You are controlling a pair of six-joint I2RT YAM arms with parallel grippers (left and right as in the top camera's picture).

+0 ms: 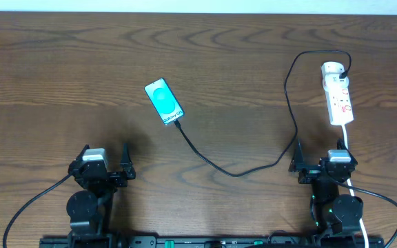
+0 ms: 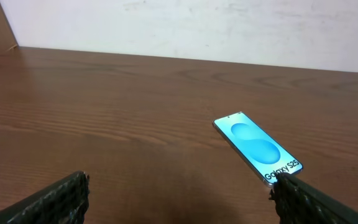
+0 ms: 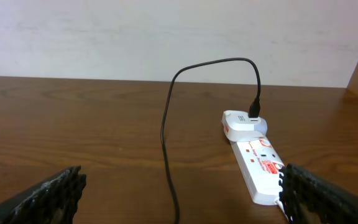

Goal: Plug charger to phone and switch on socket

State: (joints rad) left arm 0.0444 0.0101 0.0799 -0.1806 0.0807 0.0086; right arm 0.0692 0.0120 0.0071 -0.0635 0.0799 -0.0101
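The phone [image 1: 164,102] lies flat at mid-table with its cyan screen up, and it shows again in the left wrist view [image 2: 257,146]. The charger [image 1: 236,173], a thin black cable, runs from the phone's near end to a white adapter [image 1: 334,69] on the socket [image 1: 340,100]. I cannot tell whether its tip sits inside the phone. In the right wrist view the charger [image 3: 166,143] passes left of the socket [image 3: 260,168]. My left gripper [image 1: 105,153] [image 2: 179,199] is open and empty, short of the phone. My right gripper [image 1: 322,155] [image 3: 182,199] is open and empty, short of the socket.
The socket's white cord [image 1: 347,141] runs down past my right arm toward the table's front edge. A pale wall [image 2: 197,28] stands behind the table's far edge. Bare wood table [image 1: 60,83] stretches left of the phone.
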